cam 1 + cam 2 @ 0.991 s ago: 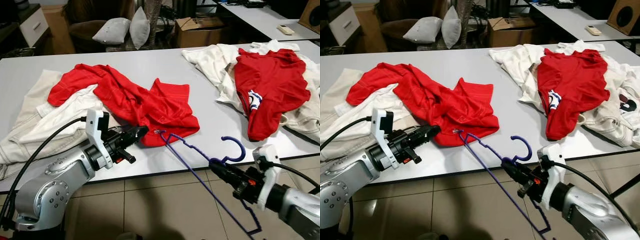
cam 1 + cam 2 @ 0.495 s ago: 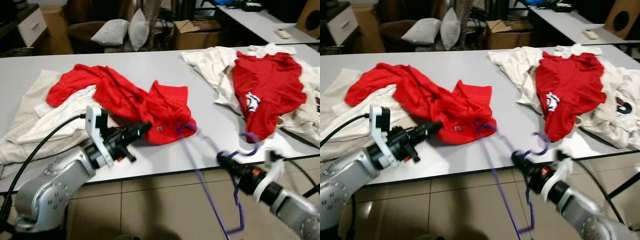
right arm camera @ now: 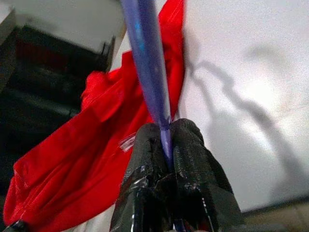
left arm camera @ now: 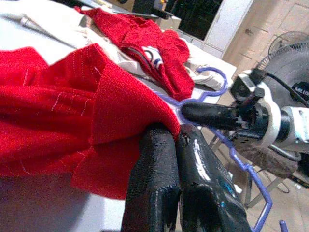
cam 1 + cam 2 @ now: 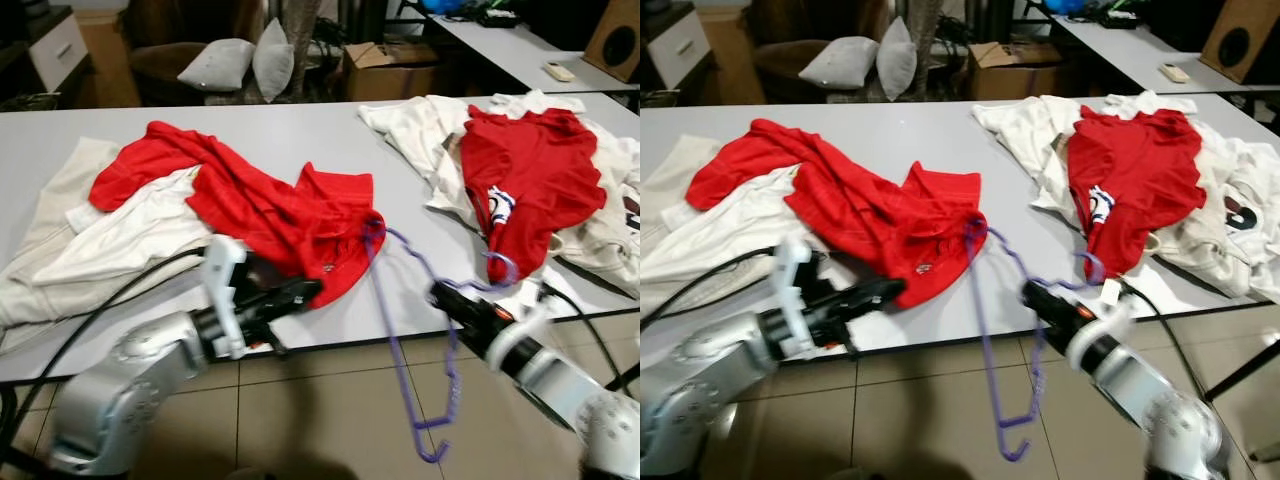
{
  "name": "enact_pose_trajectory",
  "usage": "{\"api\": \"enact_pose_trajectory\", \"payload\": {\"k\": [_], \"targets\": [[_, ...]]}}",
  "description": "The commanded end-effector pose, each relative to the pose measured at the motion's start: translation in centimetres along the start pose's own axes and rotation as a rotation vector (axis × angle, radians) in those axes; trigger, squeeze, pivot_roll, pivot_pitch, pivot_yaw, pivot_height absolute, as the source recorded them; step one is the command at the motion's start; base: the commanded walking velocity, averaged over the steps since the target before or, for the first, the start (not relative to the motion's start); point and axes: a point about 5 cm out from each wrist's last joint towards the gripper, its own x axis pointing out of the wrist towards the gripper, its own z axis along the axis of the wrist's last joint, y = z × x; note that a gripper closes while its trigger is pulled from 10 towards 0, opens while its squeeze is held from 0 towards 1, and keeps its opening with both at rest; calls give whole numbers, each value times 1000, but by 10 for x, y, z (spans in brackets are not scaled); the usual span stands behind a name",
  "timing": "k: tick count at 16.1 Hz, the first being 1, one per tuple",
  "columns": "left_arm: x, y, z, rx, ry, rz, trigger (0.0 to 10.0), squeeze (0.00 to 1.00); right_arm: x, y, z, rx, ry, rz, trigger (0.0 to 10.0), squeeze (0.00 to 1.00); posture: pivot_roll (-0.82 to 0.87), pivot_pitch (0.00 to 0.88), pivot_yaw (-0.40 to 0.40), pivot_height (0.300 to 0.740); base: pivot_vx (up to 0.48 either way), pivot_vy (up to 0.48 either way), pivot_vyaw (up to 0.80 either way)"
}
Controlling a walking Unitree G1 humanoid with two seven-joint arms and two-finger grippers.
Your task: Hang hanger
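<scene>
A white table (image 5: pixel 300 120) stands on beige floor tiles (image 5: pixel 330 420), grey cushions (image 5: pixel 245 60) behind.

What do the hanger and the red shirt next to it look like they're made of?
Hanger: thin purple rod with bends, likely plastic or coated wire; blur leaves it open. Red shirt: soft matte knit fabric, judging by folds and visible stitching. Table: smooth pale laminate, apparently.

Lighting: even indoor light, bright on the pale grey tabletop (image 5: pixel 300 125); background room dim. Shadows: soft, faint under the crumpled red garment (image 5: pixel 270 205); in the right wrist view a thin grey shadow of the purple wire hanger (image 3: pixel 147 63) crosses the white surface. Blur: motion smear on both silver arms and the hanger in the eye views. Focus: the black fingertips (image 4: pixel 164 188) soft and close; background fan hazy.
</scene>
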Motion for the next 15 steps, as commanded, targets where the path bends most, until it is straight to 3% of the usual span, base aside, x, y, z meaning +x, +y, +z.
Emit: {"api": "enact_pose_trajectory", "payload": {"k": [1, 4, 7, 10, 11, 15], "targets": [[6, -1, 3, 40, -3, -1, 0, 0, 5, 3, -2, 8, 21, 19, 10000, 0, -40, 0, -26, 740, 0, 0, 0], [16, 11, 15, 108, -87, 116, 0, 0, 7, 6, -5, -25, 97, 30, 10000, 0, -28, 0, -43, 740, 0, 0, 0], [5, 24, 25, 120, -174, 215, 0, 0, -10, 2, 0, -62, 108, 19, 10000, 0, -27, 0, -52, 740, 0, 0, 0], [2, 17, 28, 110, -227, 145, 0, 0, -13, 1, 2, -65, 119, 30, 10000, 0, -28, 0, -52, 740, 0, 0, 0], [5, 6, 22, 114, -183, 50, 0, 0, -5, 6, 3, -68, 127, 61, 10000, 0, -22, 0, -55, 740, 0, 0, 0], [8, 1, 18, 167, -150, 5, 0, 0, -1, 23, 1, -108, 197, 196, 10000, 0, -10, 0, -67, 740, 0, 0, 0]]}}
